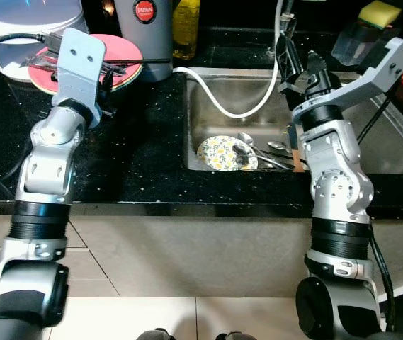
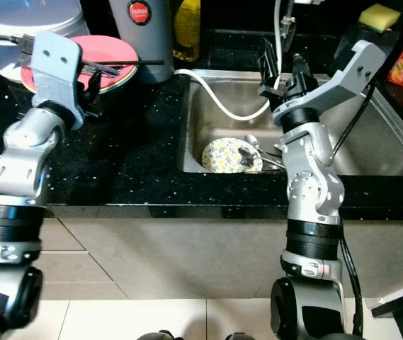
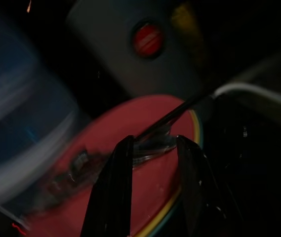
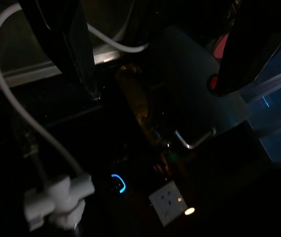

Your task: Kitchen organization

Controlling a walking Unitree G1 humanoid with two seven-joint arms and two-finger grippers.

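Fingers (image 3: pixel 118 187) of the left gripper (image 3: pixel 152 148) stood narrowly parted over the pink plate (image 3: pixel 145 187) on the black bench (image 1: pixel 137 149), straddling a black-handled utensil (image 3: pixel 155 140) lying on the plate; whether they pinched it could not be told. Beyond them stood a grey canister (image 1: pixel 144 28). Farther right, the right gripper (image 4: pixel 155 74) hung with its fingers (image 4: pixel 78 54) spread wide above the sink (image 1: pixel 215 106), where a floral plate (image 1: pixel 222 152) and spoons (image 1: pixel 261 150) lay below.

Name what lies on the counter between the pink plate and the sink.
In the left eye view, bare black counter separates pink plate from sink; a white hose crosses into the sink.
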